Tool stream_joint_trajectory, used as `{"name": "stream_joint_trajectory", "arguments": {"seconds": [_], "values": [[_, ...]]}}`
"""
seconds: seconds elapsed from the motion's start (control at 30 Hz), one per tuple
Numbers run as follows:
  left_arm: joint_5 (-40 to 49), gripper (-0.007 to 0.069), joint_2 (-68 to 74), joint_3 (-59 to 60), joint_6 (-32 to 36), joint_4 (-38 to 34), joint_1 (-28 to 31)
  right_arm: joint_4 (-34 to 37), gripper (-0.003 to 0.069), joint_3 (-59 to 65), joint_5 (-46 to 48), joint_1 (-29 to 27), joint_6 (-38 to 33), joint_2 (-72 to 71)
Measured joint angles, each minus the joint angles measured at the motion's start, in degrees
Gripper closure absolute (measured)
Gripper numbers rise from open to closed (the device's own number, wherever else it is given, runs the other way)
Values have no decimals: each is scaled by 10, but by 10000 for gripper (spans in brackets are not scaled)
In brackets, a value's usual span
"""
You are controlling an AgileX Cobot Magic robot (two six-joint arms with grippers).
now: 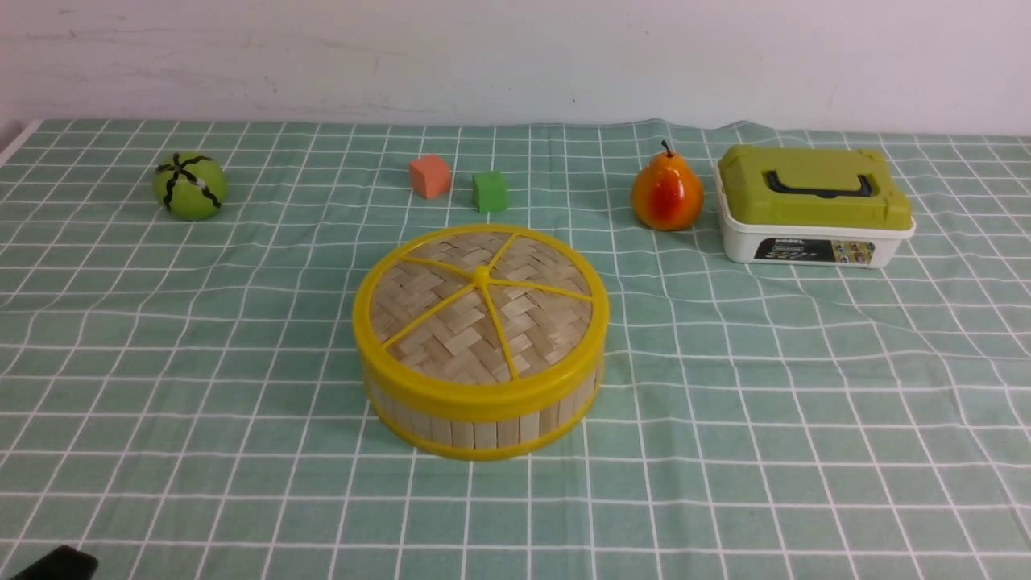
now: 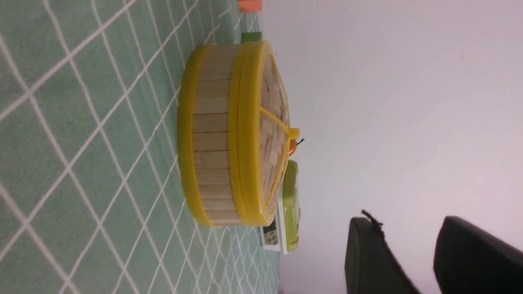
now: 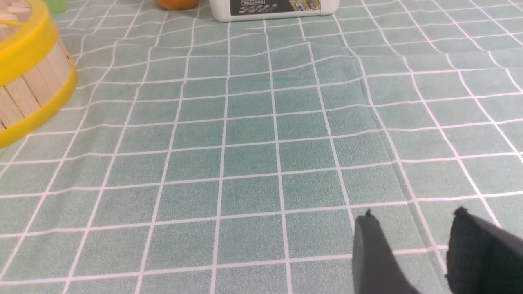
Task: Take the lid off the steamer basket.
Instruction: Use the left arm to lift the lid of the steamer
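The lid (image 1: 481, 306), woven bamboo with yellow spokes and a thick yellow rim, sits squarely on the steamer basket (image 1: 483, 423) near the middle of the green checked tablecloth (image 1: 805, 403). I see both grippers well clear of it. On my left wrist feed, the left gripper (image 2: 412, 261) shows two dark fingers (image 2: 367, 257) spread apart with nothing between them, and the covered basket is in side view some way ahead. On my right wrist feed, the right gripper (image 3: 425, 257) is likewise parted and empty, poised above bare cloth, with the basket's wall just visible at the frame's edge. Behind the basket in my front view, an orange cube (image 1: 429, 176) and a green cube (image 1: 490, 192) stand close together but apart. A green ball with black stripes (image 1: 190, 186) rests far off to the left. To the right, a toy pear (image 1: 666, 196) stands just beside a white box (image 1: 813, 242), which has an olive-green lid (image 1: 813, 189) and a black handle. A pale wall (image 1: 515, 56) closes the scene at the table's far edge.
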Motion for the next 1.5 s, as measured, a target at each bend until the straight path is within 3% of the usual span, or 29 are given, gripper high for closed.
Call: {"name": "stream_joint_trajectory", "arguments": {"seconds": [0.2, 0.23, 0.33, 0.47, 0.63, 0.83, 1.2, 1.3, 1.47, 1.5], "values": [[-70, 501, 0, -33, 32, 4, 0, 0, 418, 0, 0, 0, 0, 0], [-76, 571, 0, -67, 69, 16, 0, 0, 418, 0, 0, 0, 0, 0], [-51, 637, 23, -131, 140, 39, 0, 0, 418, 0, 0, 0, 0, 0], [34, 637, 122, -192, 187, 48, 0, 0, 418, 0, 0, 0, 0, 0], [237, 637, 334, -277, 217, 60, 0, 0, 418, 0, 0, 0, 0, 0], [439, 637, 584, -473, 341, 70, 0, 0, 418, 0, 0, 0, 0, 0], [497, 637, 828, -731, 346, 123, -1, 0, 418, 0, 0, 0, 0, 0], [499, 637, 872, -795, 313, 143, -27, 0, 418, 0, 0, 0, 0, 0], [521, 637, 937, -889, 243, 238, -100, 0, 418, 0, 0, 0, 0, 0], [538, 637, 968, -939, 206, 302, -131, 0, 418, 0, 0, 0, 0, 0]]}}
